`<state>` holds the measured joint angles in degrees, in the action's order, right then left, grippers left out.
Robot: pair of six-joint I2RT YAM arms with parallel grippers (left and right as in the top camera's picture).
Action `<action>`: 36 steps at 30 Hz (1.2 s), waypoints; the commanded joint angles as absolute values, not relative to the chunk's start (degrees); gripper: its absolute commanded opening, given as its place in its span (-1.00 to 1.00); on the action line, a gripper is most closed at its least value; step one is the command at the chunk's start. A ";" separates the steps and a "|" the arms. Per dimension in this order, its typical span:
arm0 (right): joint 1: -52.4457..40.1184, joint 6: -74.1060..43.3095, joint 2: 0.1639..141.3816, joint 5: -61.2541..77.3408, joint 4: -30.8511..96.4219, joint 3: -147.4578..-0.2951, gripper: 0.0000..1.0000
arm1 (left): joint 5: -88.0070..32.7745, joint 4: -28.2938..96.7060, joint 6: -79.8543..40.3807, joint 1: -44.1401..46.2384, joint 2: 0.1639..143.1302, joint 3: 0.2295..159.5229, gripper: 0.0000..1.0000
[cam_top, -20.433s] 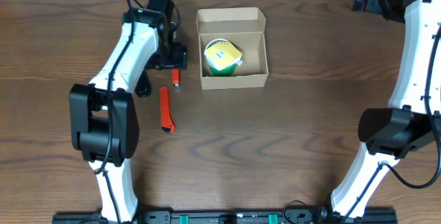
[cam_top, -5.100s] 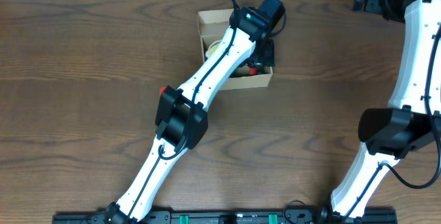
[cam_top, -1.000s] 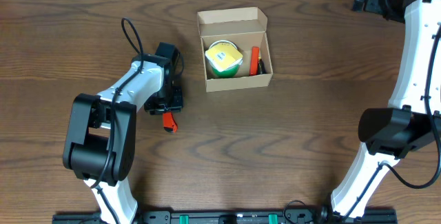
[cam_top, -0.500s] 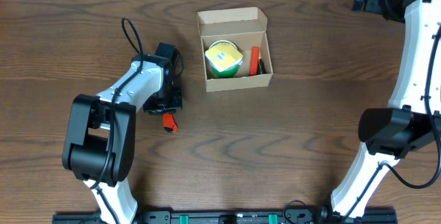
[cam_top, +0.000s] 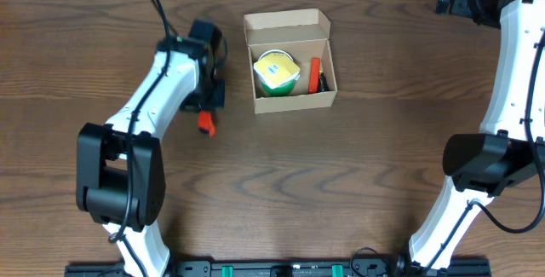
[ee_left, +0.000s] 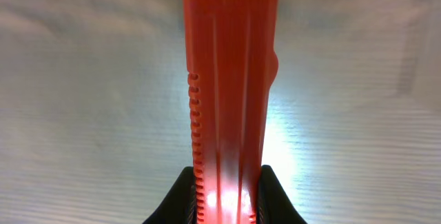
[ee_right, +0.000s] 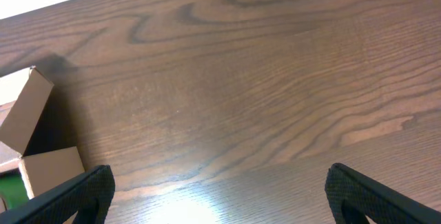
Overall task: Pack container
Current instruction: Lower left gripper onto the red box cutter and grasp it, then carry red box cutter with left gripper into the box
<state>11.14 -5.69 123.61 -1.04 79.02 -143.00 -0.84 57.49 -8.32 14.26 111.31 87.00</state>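
The container (cam_top: 290,98), a small brown cardboard box with its flap lid open, stands at the table's upper middle. Inside it lie a yellow-and-green tape roll (cam_top: 276,71) and a small red tool (cam_top: 315,74). My left gripper (cam_top: 207,106) is shut on a long red utility knife (cam_top: 204,123), just left of the box. In the left wrist view the red knife (ee_left: 231,79) stands up between my two black fingers (ee_left: 180,200), above the wood. My right gripper (ee_right: 219,189) is open and empty, far up at the table's back right corner.
The box corner (ee_right: 27,134) shows at the left edge of the right wrist view. The right arm (cam_top: 502,98) runs down the table's right side. Dark wood table (cam_top: 341,183) spreads in front of the box.
My left gripper has closed on the red knife and carried it up and away from where it lay, toward the box's left side. The right arm has not moved.
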 commanded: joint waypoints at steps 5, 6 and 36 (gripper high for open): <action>11.11 -6.37 123.92 -1.06 79.11 -142.98 0.99 | 1.48 62.87 12.67 13.89 108.95 104.73 -0.89; 11.11 -6.37 123.92 -1.04 79.11 -142.98 0.99 | 2.13 62.94 14.04 13.89 108.95 106.87 -0.89; 11.11 -6.37 123.92 -1.04 79.11 -142.98 0.99 | 7.44 64.12 59.13 35.42 121.23 117.43 -0.88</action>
<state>11.14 -5.69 123.61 -1.04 79.02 -143.00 4.97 63.77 57.01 35.05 119.57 116.90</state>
